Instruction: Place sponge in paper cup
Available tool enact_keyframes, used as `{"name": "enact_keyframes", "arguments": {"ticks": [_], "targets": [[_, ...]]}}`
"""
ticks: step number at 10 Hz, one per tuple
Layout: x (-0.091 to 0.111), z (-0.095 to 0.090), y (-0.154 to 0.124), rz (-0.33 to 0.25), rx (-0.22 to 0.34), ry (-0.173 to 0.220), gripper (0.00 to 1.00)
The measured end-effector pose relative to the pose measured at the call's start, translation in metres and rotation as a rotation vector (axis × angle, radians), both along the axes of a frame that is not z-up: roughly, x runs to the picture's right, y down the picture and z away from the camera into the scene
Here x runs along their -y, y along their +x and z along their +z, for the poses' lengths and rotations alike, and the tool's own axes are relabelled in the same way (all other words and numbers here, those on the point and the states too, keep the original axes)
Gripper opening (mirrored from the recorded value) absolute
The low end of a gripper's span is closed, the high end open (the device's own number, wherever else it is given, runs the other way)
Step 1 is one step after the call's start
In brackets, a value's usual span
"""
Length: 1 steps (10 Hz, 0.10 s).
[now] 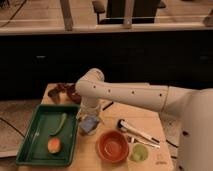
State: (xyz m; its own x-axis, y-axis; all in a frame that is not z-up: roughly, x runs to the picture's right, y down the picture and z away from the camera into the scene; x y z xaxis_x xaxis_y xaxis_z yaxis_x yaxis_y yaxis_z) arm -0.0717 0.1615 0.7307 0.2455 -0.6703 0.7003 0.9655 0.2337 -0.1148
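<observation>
Hanging from the white robot arm [127, 95], the gripper [90, 122] sits at a bluish-grey sponge [88, 126] beside the green plastic tray [34, 146]; whether it grips, I cannot tell. A small pale-green cup [139, 154] stands right of the round orange bowl [112, 146].

Pincer [89, 123]: low at mid-counter [150, 122], beside the green tray [30, 150], mostly hidden under my arm [125, 94].
Bluish block [88, 127] at it: too blurred for me to identify.
Dark objects [62, 92], back-left: partly hidden by the arm.
Counter's front edge: cut off.
</observation>
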Motion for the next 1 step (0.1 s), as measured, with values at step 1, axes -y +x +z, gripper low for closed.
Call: {"name": "enact_keyframes", "arguments": {"ticks": [1], "targets": [[0.0000, 0.0000, 0.0000, 0.000, 0.000, 0.000, 0.80]]}}
